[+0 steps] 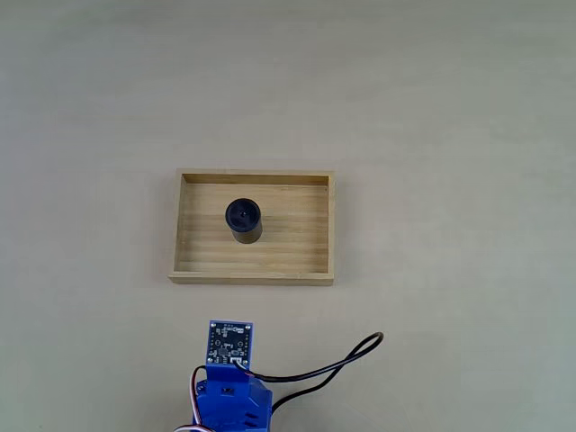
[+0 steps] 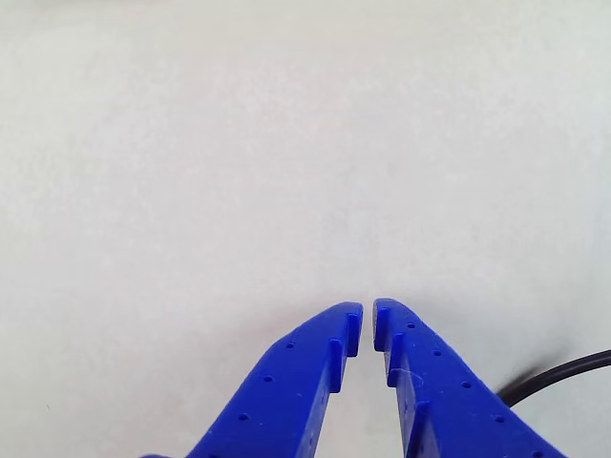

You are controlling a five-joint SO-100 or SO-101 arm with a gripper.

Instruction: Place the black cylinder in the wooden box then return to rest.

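Observation:
In the fixed view the black cylinder (image 1: 243,220) stands upright on the floor of the wooden box (image 1: 254,272), left of the box's middle. The blue arm (image 1: 231,396) sits folded at the bottom edge, below the box and apart from it. In the other view my gripper (image 2: 368,321) points over bare pale table, its two blue fingers (image 2: 305,382) nearly touching at the tips with nothing between them.
A black cable (image 1: 346,358) loops on the table right of the arm, and its end shows at the right edge (image 2: 563,374) in the other view. A small circuit board (image 1: 230,340) rides on top of the arm. Pale tabletop (image 1: 450,135) surrounds the box.

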